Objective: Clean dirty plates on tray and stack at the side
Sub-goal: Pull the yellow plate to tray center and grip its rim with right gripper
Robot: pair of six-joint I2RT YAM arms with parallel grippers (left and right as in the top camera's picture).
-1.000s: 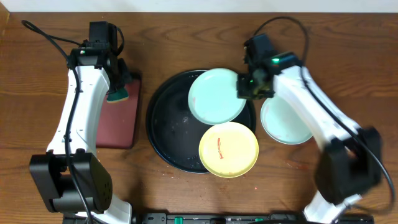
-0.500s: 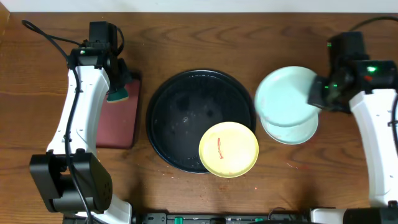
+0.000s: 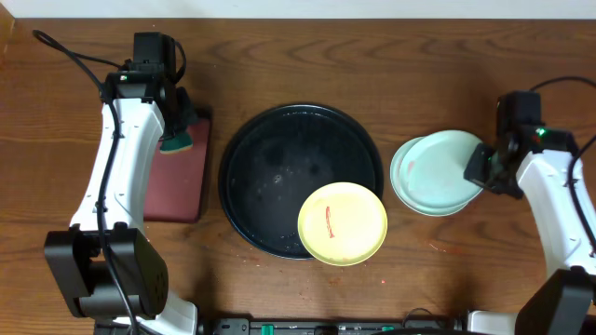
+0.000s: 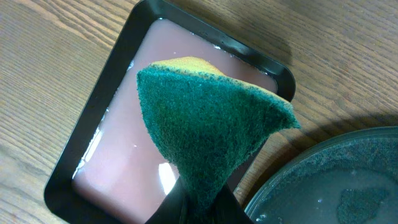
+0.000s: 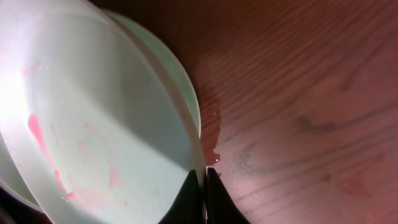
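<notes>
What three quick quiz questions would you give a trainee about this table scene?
1. True or false: the yellow plate lies wholly inside the black tray.
2. What do the left jaws hold? A: a plate. B: a green and yellow sponge. C: nothing.
3. How many blue-green plates lie to the right of the tray, counting the one pinched at its rim by the right jaws?

Key: 1 false, the plate overhangs the tray's rim. 2 B. 3 two.
</notes>
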